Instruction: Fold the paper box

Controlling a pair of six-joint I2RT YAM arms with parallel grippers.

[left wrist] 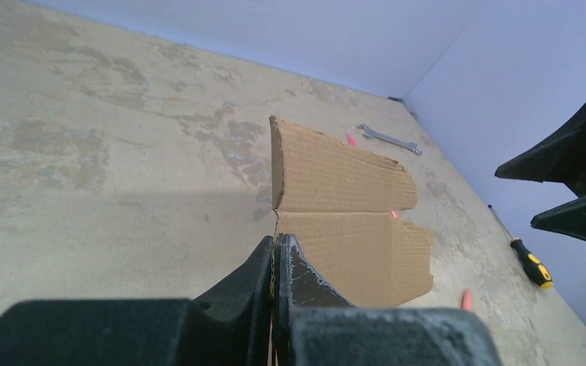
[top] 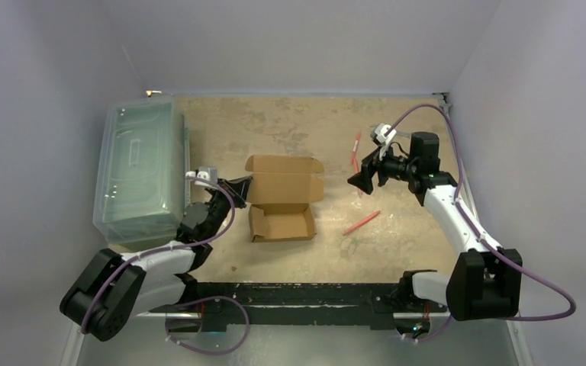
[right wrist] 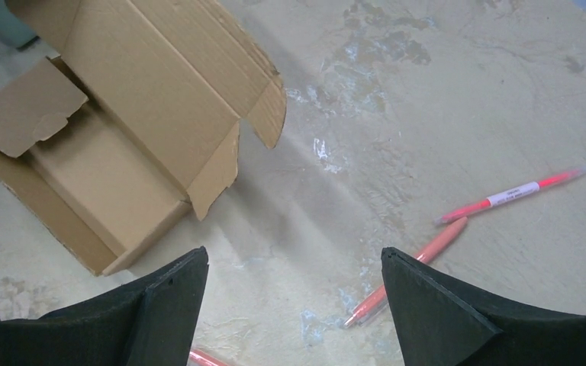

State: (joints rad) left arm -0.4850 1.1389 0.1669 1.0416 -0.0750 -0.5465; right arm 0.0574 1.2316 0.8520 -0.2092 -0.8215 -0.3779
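One claw, the left gripper (left wrist: 276,263), pinches the paper box (top: 282,198) by its left edge; the right gripper (top: 360,181) gapes well off rightward.

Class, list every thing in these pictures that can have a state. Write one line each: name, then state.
paper box: partly folded, tray formed, lid flap open.
left gripper: shut on the paper box's edge.
right gripper: open, empty, above the table.
clear plastic bin: lid on, apparently shut.
pens: lying loose on the table.
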